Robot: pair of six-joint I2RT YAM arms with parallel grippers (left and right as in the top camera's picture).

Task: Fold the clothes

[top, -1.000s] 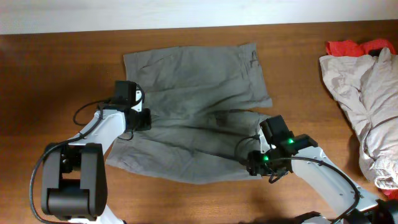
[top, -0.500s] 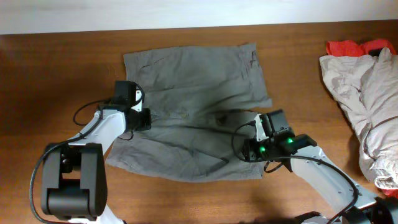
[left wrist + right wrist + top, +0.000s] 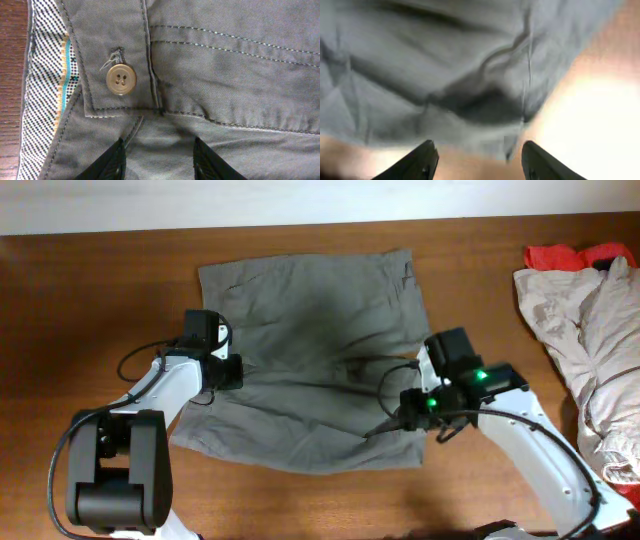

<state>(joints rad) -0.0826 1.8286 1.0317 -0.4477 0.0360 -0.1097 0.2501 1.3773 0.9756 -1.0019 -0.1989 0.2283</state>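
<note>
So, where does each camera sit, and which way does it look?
Overhead: above the brown wooden table, looking straight down at the grey-olive cotton shorts; left arm and right arm show.
Left wrist: on the left gripper, close over the waistband's round beige button; its two fingertips show.
Right wrist: on the right gripper, blurred, facing the shorts' edge; fingertips show.
Shared: all see the shorts.

White-shelled arms [image 3: 165,392], black joint housings, looped black cables [image 3: 133,360], green lights [image 3: 478,376] on right wrist
</note>
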